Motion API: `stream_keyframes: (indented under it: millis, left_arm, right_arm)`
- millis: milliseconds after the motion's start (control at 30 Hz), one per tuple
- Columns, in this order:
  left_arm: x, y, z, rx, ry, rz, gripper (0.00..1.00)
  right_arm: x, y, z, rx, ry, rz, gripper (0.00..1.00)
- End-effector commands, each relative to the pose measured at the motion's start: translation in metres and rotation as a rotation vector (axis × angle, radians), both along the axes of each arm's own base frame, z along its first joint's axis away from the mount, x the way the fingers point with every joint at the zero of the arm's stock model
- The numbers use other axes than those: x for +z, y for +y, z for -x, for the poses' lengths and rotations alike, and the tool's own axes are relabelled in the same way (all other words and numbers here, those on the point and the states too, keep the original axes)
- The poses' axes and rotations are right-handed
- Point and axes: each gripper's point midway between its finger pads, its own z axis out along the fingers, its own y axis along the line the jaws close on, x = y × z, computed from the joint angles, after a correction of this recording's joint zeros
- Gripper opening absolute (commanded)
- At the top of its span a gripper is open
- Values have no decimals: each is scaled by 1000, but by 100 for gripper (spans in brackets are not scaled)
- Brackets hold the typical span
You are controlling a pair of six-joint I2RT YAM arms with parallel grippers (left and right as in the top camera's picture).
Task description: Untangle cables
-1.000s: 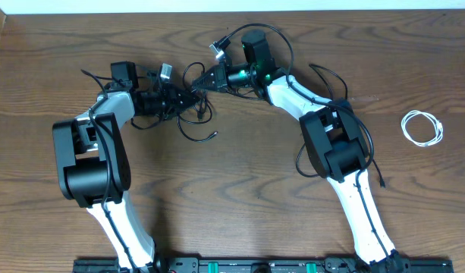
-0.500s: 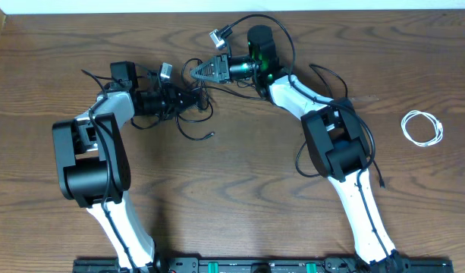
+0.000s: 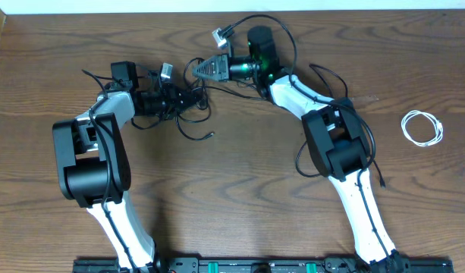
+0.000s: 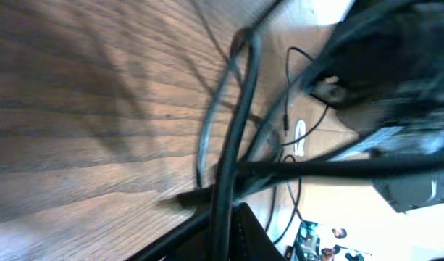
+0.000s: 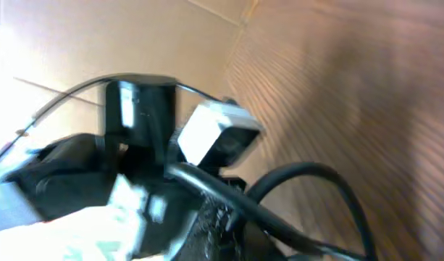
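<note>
Two tools meet over one knot of black cables (image 3: 190, 103) near the far edge of the desk (image 3: 247, 182). The left tool (image 3: 174, 98) is buried tip-first in the knot. Strands cross over its fingers, and it is clenched. In its wrist view a thick black strand (image 4: 232, 138) runs close across the lens, with thinner loops lying on the wood beyond.

The right tool (image 3: 197, 70) points towards the left one and sits just beside the knot's upper edge. Its fingers are drawn together to a narrow point and seem to be clenched on a black strand that leads down into the tangle. This tool's own silver camera (image 3: 221, 34) sticks up beside its wrist. Another silver camera is mounted on the left tool. The right wrist view is blurred, showing the left arm's pale wrist camera (image 5: 218, 138) and a curved black cord close to the lens.

A loose tail of the knot trails toward the robot's base from the left tool. The white cable (image 3: 422, 127) lies coiled alone, well apart from both tools, out past the right arm.
</note>
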Motion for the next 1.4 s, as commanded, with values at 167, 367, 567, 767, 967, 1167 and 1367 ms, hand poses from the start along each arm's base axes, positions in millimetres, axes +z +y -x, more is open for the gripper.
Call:
stream_keyframes:
  millis: [167,367,567,767,967,1167,1367]
  left_arm:
    - [-24,9,1,40,54,-116,8]
    - [-40,21,2,107,141,-205,8]
    - [-40,21,2,106,143,-203,8]
    - [-40,21,2,104,143,-197,37]
    - [-31,17,3,89,131,-136,59]
    - [-23,24,1,100,119,-84,61]
    - [-33,38,0,140,143,-146,41]
  right_arm:
    - [55,-36,-13,16,34,-119,1]
    - [53,-44,2,123,47,-104,1]
    - [50,-55,20,241,49,-86,1]
    - [50,-58,19,244,45,-86,1]
    - [50,-62,17,237,36,-87,1]
    - [48,-77,8,218,49,-82,1]
    - [44,-104,-1,212,81,-73,1]
